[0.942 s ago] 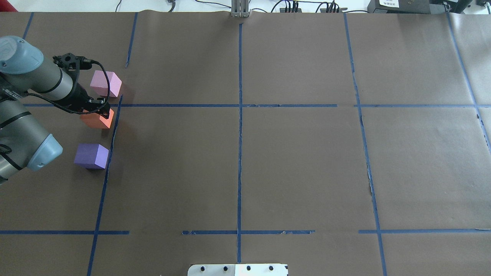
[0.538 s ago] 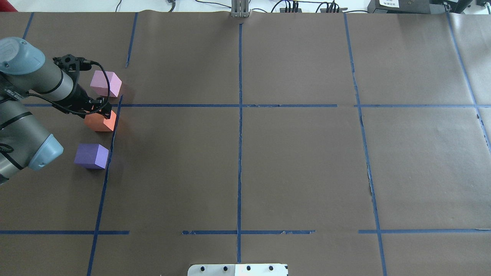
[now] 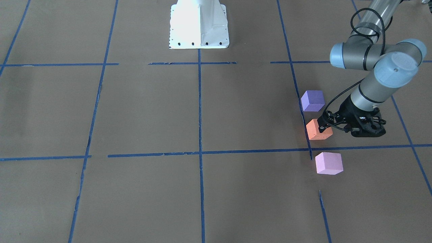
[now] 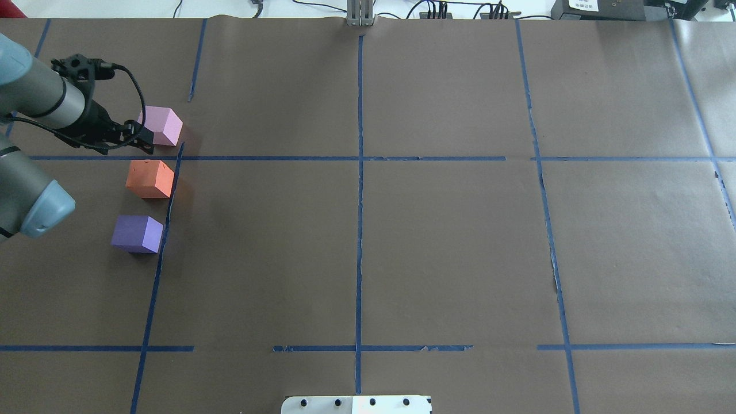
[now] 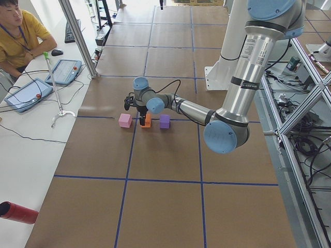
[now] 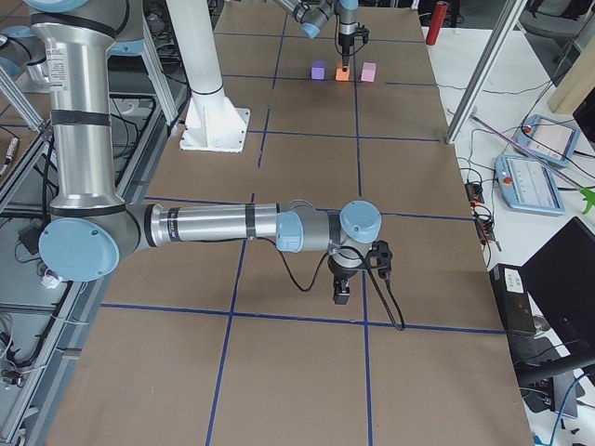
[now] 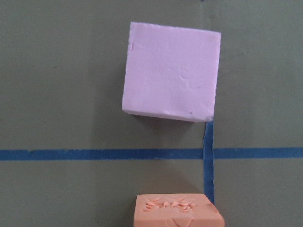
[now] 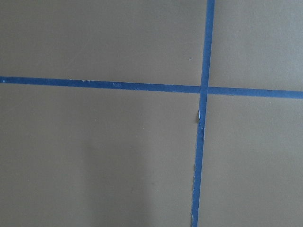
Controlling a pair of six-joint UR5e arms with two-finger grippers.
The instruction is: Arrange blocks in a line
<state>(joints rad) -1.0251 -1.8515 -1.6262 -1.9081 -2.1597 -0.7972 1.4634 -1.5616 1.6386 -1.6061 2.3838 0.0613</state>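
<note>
Just beneath the left end effector [image 4: 145, 141] the orange block [image 4: 149, 178] rests free on the brown-papered tabletop [image 4: 448, 247]. The pink block [image 7: 171, 75] is just ahead and the purple block [image 4: 137, 233] is behind, all beside one blue tape strip [image 4: 167, 218]. It grips nothing; how wide it gapes I cannot tell. The right end effector [image 6: 342, 295] hangs well apart, its opening likewise unclear.

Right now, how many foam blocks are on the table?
3, none apparently hidden: the pink block farthest from the robot, the orange block in the middle, the purple block nearest, all on its left.
</note>
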